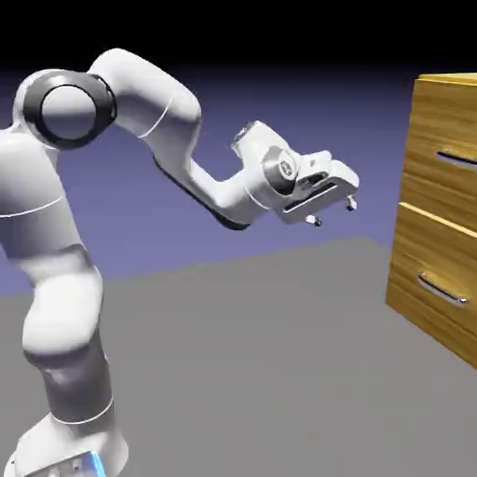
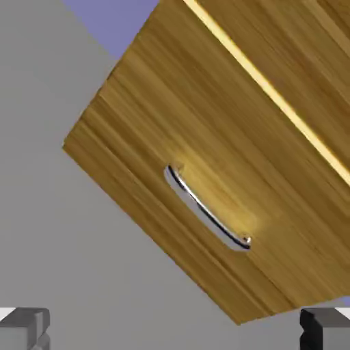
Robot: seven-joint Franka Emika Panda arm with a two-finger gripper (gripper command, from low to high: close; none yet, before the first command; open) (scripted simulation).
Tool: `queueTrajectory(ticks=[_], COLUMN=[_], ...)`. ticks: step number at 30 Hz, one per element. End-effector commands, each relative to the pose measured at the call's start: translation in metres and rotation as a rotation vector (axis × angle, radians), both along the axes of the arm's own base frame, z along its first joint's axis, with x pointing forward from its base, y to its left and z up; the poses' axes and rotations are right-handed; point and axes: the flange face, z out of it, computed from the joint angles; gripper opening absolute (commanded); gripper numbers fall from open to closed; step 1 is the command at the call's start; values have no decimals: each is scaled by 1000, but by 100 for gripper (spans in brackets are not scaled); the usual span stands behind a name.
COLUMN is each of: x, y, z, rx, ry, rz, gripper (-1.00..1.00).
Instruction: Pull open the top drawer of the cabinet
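Observation:
The cabinet [image 1: 438,224] stands at the exterior view's right, golden-brown wood grain. Its top drawer [image 1: 447,140] carries a slim silver handle [image 1: 458,159] and is flush with the front. My gripper [image 1: 333,213] hangs open in the air to the left of the cabinet, well apart from it, about level with the top drawer. In the hand view the fingertips [image 2: 24,327] stand wide with nothing between them. That view shows the lower drawer's handle [image 2: 208,208] in the middle. A strip of the top drawer [image 2: 301,34] lies beyond a pale edge line.
The lower drawer [image 1: 430,279] has its own silver handle [image 1: 442,290]. A grey table [image 1: 252,373] stretches between the robot's base and the cabinet.

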Motion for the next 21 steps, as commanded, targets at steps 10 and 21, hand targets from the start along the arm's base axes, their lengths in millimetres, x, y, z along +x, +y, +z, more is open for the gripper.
queueTrajectory(ticks=[10,21], x=[49,103], y=[30,30], z=[-11,-7], rx=[-207,-372], ry=[-82,-256], rz=[207,361], gripper=[0,0])
